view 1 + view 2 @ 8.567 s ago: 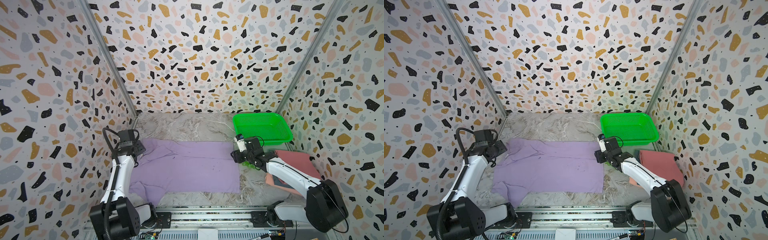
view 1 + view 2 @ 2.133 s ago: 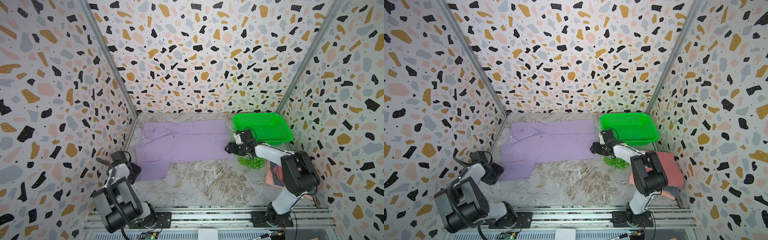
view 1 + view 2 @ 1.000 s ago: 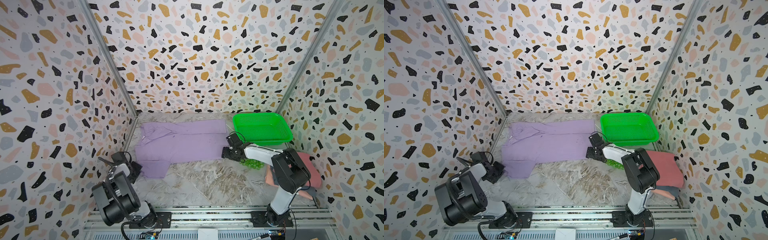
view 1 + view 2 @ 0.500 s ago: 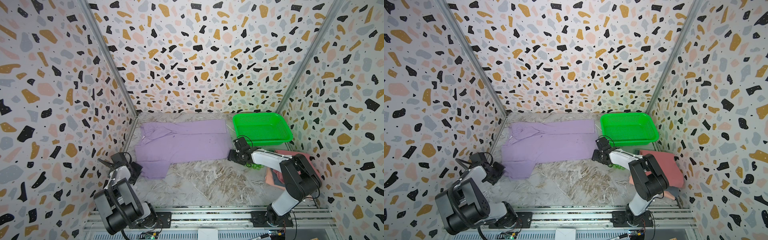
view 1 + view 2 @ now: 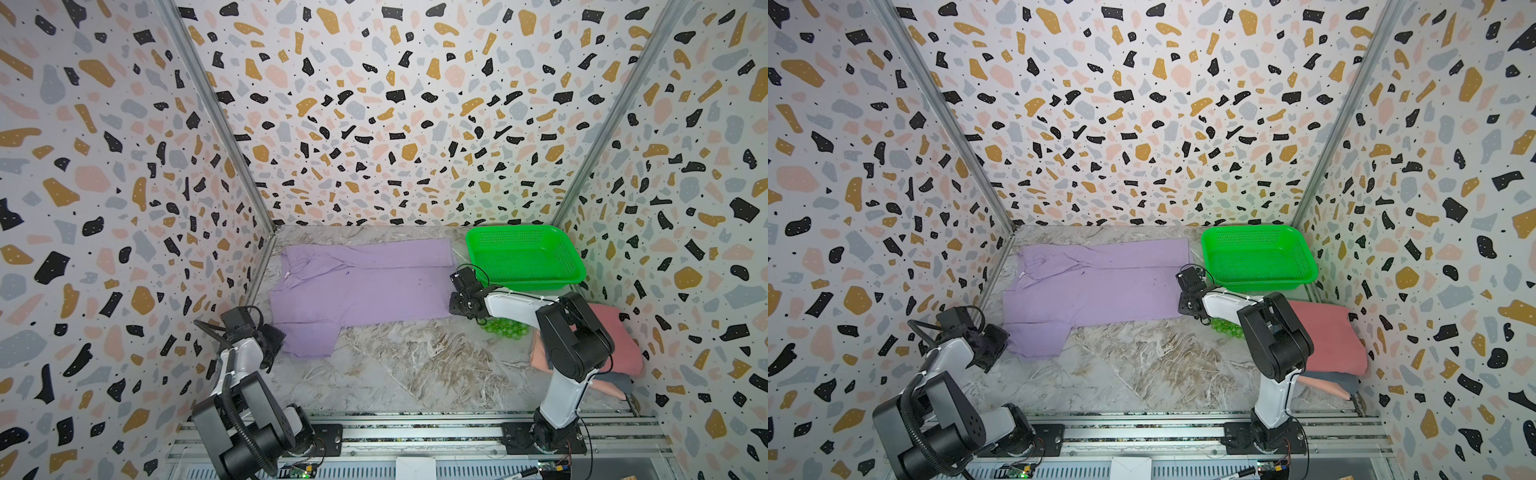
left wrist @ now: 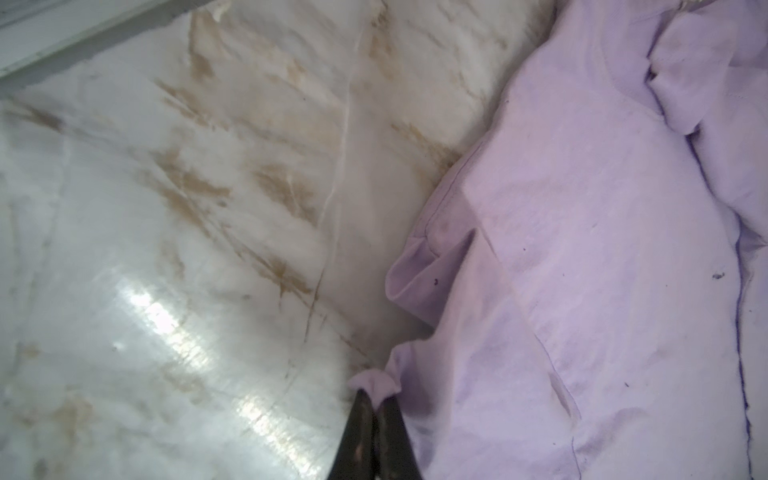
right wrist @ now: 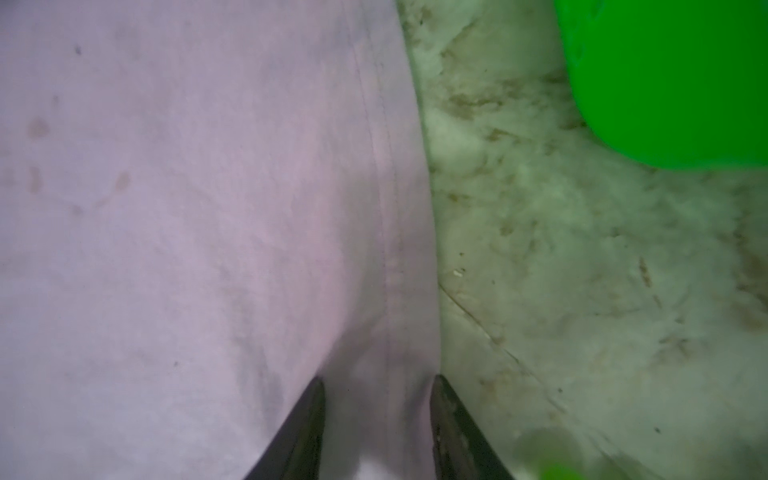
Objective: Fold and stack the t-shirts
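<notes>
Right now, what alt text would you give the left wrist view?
The left tool is pinched shut on a bunched edge of the lavender t-shirt. The rumpled shirt lies on a pale marble-patterned table.

we see a green mesh basket at the far right of the marbled tabletop, close to the back wall. a cluster of small translucent green balls lies on the tabletop just in front of the basket. speckled terrazzo-patterned walls enclose three sides, joined at metal corner posts. a slotted metal rail runs along the near edge.
</notes>
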`<state>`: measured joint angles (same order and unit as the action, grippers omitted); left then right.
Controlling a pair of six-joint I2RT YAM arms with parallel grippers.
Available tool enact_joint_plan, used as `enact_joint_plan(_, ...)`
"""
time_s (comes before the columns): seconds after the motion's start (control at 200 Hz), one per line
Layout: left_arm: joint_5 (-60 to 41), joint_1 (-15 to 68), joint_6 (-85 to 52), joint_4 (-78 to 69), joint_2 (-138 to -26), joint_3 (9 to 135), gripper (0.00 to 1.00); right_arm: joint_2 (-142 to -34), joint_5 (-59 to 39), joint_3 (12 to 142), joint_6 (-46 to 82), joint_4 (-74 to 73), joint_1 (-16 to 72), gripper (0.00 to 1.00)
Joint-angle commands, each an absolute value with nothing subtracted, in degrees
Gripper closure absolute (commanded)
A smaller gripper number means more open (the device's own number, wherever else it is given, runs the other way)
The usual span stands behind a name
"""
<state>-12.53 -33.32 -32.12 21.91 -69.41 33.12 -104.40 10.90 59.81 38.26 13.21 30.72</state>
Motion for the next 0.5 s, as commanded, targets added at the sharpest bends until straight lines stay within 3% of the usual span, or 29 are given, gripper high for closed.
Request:
enact_joint_plan(0.0,-11.84,-33.31,-32.95,23.26,-67.88,32.25,1.0,-105.0,11.75,55.98,37.67,24.47,31.78,0.55)
enact_joint_plan(0.07,-11.73,-33.35,-32.87,23.85,-66.99,32.15,1.0,-103.54,11.58,54.29,37.22,23.84,31.9,0.6)
enact_joint_plan(0.315,-10.66,-33.31,-33.01,27.11,-62.93,32.75,1.0,-104.61,9.41,54.66,35.43,22.2,32.06,1.0)
enact_joint_plan(0.496,-9.94,-33.32,-30.92,34.54,-58.06,36.14,1.0,-97.3,5.05,55.23,32.86,22.11,32.16,1.0)
